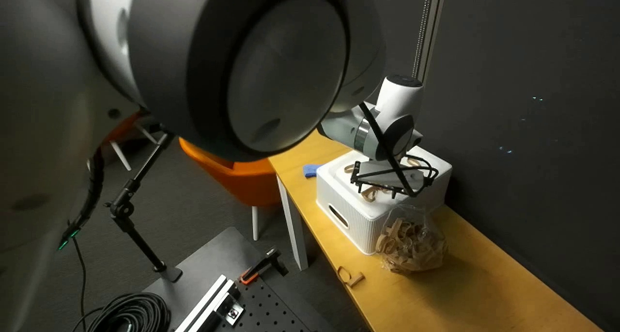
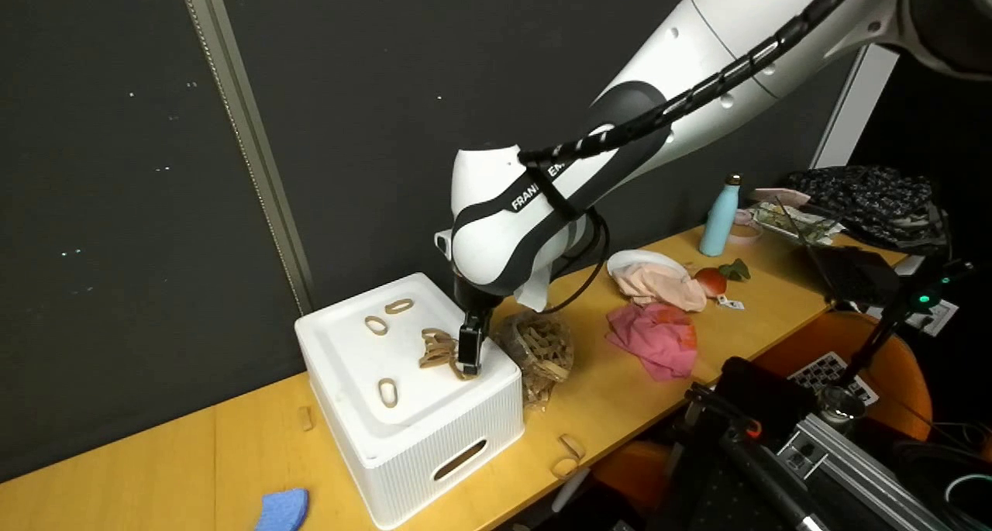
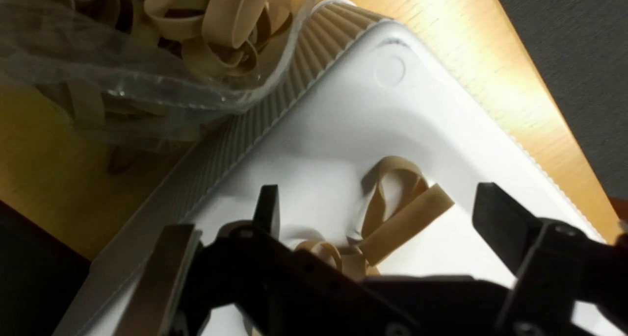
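Observation:
My gripper point(image 3: 379, 203) stands open above a white ribbed box point(image 2: 415, 430), its black fingers apart. Between and below them, in the wrist view, lie tan flat bands point(image 3: 409, 225) on the white lid; one is looped, one looks like a straight strip. Part of that small pile is hidden behind the gripper's linkage. No band appears gripped. In an exterior view the gripper point(image 2: 470, 349) is seen edge-on, close over the pile point(image 2: 438, 349), and whether it touches is unclear. More loose loops point(image 2: 387, 392) rest elsewhere on the lid.
A clear bag of tan bands point(image 1: 411, 247) leans beside the box. Two bands point(image 1: 349, 277) lie near the table edge. A blue sponge point(image 2: 281, 509), pink cloth point(image 2: 657, 341) and teal bottle point(image 2: 721, 217) are on the table, with a dark wall behind.

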{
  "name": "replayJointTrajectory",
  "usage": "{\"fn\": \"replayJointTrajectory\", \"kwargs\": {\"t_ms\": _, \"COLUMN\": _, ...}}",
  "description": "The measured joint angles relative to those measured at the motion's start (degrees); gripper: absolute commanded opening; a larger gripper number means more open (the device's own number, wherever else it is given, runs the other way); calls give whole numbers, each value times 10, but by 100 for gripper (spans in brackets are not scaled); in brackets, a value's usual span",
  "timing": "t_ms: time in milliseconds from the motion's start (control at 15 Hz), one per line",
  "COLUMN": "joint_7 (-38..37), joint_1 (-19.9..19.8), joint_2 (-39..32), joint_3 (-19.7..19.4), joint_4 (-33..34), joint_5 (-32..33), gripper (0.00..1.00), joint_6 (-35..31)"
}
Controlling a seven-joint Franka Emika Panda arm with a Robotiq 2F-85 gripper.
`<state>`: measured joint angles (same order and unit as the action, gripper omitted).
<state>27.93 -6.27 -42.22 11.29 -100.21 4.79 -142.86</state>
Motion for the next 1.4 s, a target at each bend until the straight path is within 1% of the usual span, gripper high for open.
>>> {"fn": "replayJointTrajectory", "kwargs": {"t_ms": 333, "joint_7": 0, "joint_1": 23, "joint_2": -36, "joint_3": -10, "joint_4": 45, "joint_5": 8, "gripper": 100, "joint_6": 0}}
{"fn": "replayJointTrajectory", "kwargs": {"t_ms": 400, "joint_7": 0, "joint_1": 26, "joint_2": -41, "joint_3": -11, "joint_4": 53, "joint_5": 9, "gripper": 75, "joint_6": 0}}
{"fn": "replayJointTrajectory", "kwargs": {"t_ms": 467, "joint_7": 0, "joint_1": 28, "joint_2": -46, "joint_3": -12, "joint_4": 60, "joint_5": 10, "gripper": 74, "joint_6": 0}}
{"fn": "replayJointTrajectory", "kwargs": {"t_ms": 667, "joint_7": 0, "joint_1": 34, "joint_2": -56, "joint_3": -14, "joint_4": 77, "joint_5": 16, "gripper": 49, "joint_6": 0}}
{"fn": "replayJointTrajectory", "kwargs": {"t_ms": 800, "joint_7": 0, "joint_1": 37, "joint_2": -61, "joint_3": -14, "joint_4": 86, "joint_5": 18, "gripper": 35, "joint_6": 0}}
{"fn": "replayJointTrajectory", "kwargs": {"t_ms": 1067, "joint_7": 0, "joint_1": 38, "joint_2": -65, "joint_3": -14, "joint_4": 96, "joint_5": 19, "gripper": 5, "joint_6": 1}}
{"fn": "replayJointTrajectory", "kwargs": {"t_ms": 1133, "joint_7": 0, "joint_1": 38, "joint_2": -65, "joint_3": -14, "joint_4": 97, "joint_5": 19, "gripper": 0, "joint_6": 1}}
{"fn": "replayJointTrajectory", "kwargs": {"t_ms": 1400, "joint_7": 0, "joint_1": 38, "joint_2": -65, "joint_3": -15, "joint_4": 102, "joint_5": 19, "gripper": 1, "joint_6": 1}}
